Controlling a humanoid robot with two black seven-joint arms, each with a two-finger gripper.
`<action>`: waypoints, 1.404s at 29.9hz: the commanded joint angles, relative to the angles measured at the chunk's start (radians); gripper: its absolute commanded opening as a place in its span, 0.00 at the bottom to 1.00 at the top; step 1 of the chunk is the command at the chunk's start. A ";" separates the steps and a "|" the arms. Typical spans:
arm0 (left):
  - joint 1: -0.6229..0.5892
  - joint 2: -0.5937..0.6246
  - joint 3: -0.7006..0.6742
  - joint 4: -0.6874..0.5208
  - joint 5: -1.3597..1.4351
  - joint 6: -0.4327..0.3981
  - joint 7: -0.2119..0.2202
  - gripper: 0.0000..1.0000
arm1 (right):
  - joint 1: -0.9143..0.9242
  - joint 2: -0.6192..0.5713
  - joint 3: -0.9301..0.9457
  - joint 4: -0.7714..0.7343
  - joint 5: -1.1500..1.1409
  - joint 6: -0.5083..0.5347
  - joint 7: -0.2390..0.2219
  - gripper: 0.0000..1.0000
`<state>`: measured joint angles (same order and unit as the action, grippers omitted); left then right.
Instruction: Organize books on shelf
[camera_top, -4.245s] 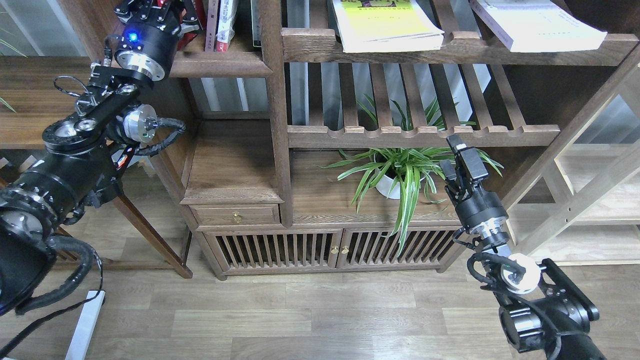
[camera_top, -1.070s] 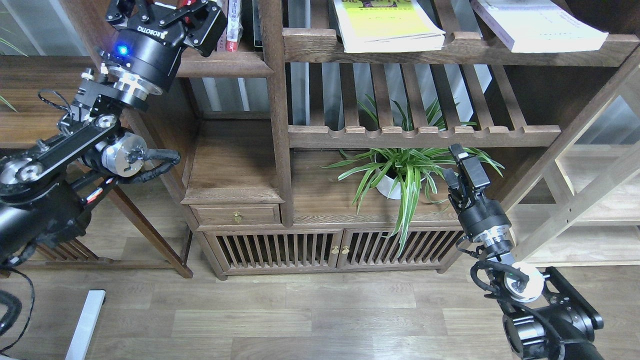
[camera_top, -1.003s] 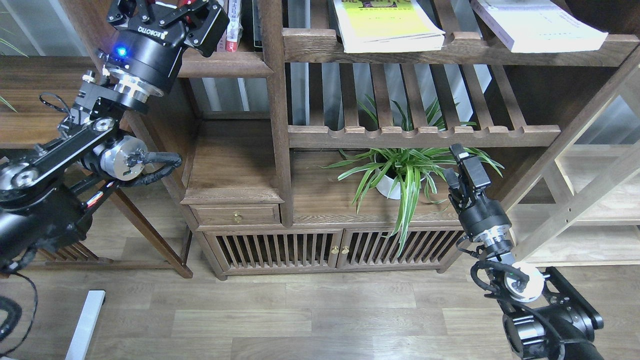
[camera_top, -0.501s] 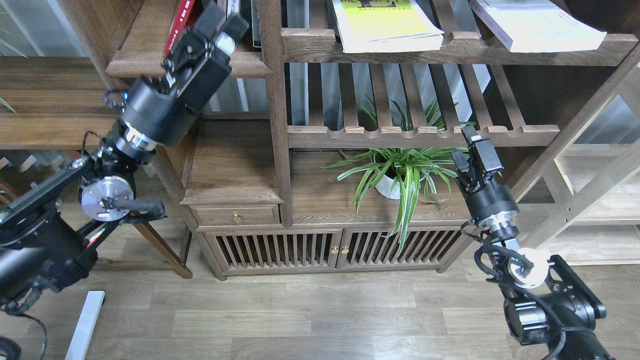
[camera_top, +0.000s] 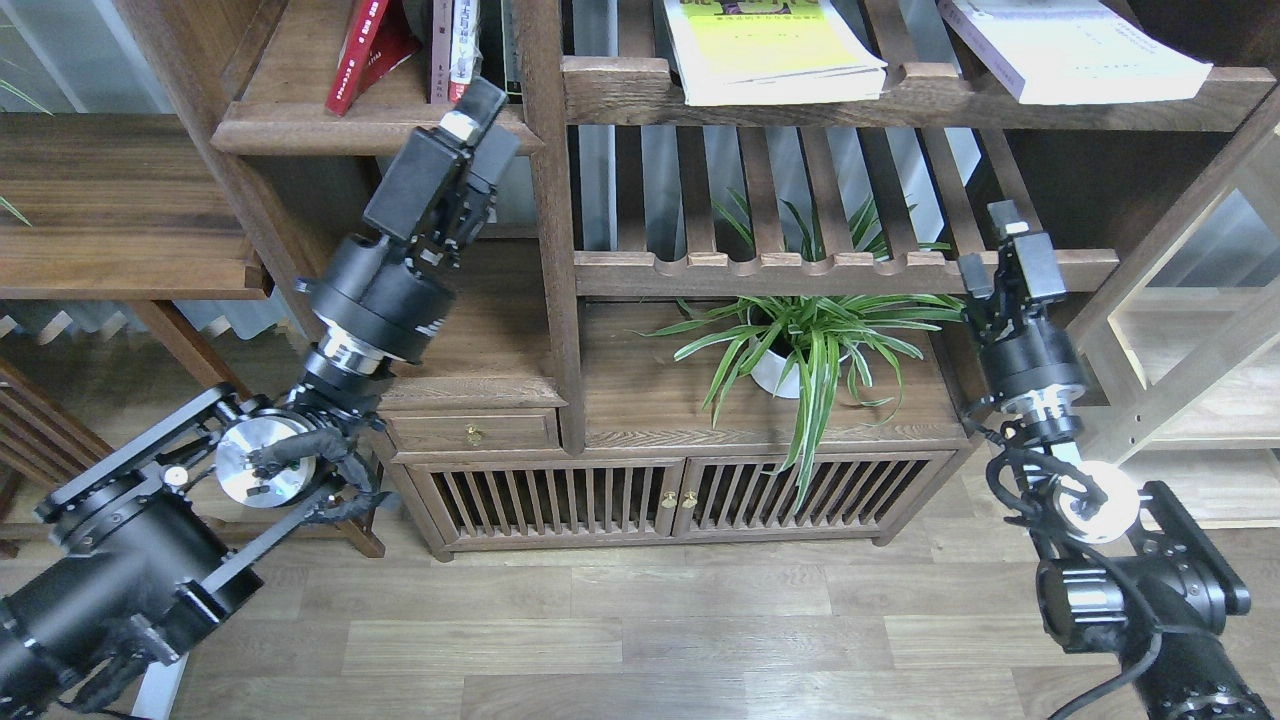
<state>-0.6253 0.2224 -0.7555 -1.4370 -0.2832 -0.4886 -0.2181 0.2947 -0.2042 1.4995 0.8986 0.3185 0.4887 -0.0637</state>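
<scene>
The shelf (camera_top: 300, 128), a dark plank with a moulded front edge, is at the upper left. A red book (camera_top: 352, 52) leans on it, tilted right, beside upright books (camera_top: 460, 45). The yellow-green book (camera_top: 770, 50) lies flat on the upper slatted rack (camera_top: 620, 90). The white book (camera_top: 1070, 50) lies on the same rack at the right. My left gripper (camera_top: 490, 120) is empty, its fingers slightly apart, just below the plank's front edge near the post. My right gripper (camera_top: 990, 240) is empty at the right end of the lower slatted rack (camera_top: 850, 270); its fingers are wide open.
A potted spider plant (camera_top: 800, 350) stands on the cabinet top (camera_top: 650, 400) under the lower rack. A small drawer (camera_top: 470, 432) and slatted doors (camera_top: 660, 495) are below. A dark side table (camera_top: 110, 200) is at the left, a pale wooden frame (camera_top: 1180, 380) at the right.
My left gripper let go at the plank shelf and moved right, uncovering the red book leaning there. My right gripper rose and moved right to the lower rack's end.
</scene>
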 joint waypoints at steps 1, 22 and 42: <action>0.031 -0.040 0.005 0.000 -0.005 0.000 0.013 0.96 | 0.015 -0.015 0.050 0.008 0.001 0.000 0.001 0.99; 0.151 -0.117 0.087 0.013 0.004 0.000 0.102 0.89 | 0.118 -0.155 0.088 0.005 0.001 0.000 -0.001 0.97; 0.157 -0.114 0.085 0.023 0.015 0.000 0.103 0.91 | 0.155 -0.198 0.061 0.006 0.034 -0.127 -0.013 0.95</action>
<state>-0.4680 0.1090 -0.6704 -1.4168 -0.2715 -0.4887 -0.1149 0.4486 -0.4047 1.5642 0.9039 0.3499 0.4025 -0.0762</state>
